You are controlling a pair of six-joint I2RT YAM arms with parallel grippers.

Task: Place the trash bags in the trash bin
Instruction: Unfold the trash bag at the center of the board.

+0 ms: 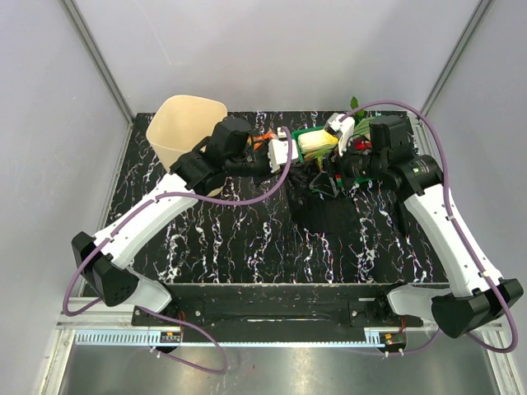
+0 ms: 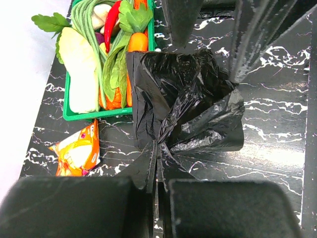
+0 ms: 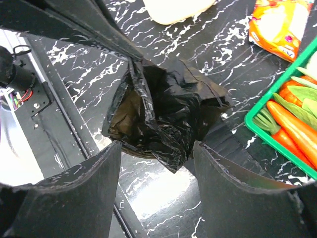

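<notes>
Left wrist view gives me the clearest read: my left claw [image 2: 157, 181] is pressed together on a thin pleat of the trash bag [image 2: 188, 99], a crumpled, glossy black film gathered into sharp folds that fan out from the pinch. The rest of the bag lies bunched on the table [image 1: 230, 239], a black surface veined with white like marble, roughly midway between its left and right edges and nearer the far edge than the near one. The bag's far side is clear of the near rim of the green tray [image 2: 81, 115], a shallow plastic rectangle packed with smooth carrots [image 2: 138, 42], long green stalks and a red chilli [image 2: 113, 22]. Just beside the tray's corner lies a flat, shiny orange snack wrapper [image 2: 79, 151], apart from the bag. From the right wrist view my right claw [image 3: 157, 148] stands spread, its two broad matte black fingers [image 3: 74, 193] either side of the bag's loose lower edge; I cannot tell whether either pad touches the plastic. Here the bag gapes slightly, showing a brownish translucent inner layer. The trash bin [image 1: 189, 123], smooth cream plastic with a rounded-square rim tapering downward, stands upright at the far left corner of the surface, well apart from the bag, with my left arm passing in front of it.
</notes>
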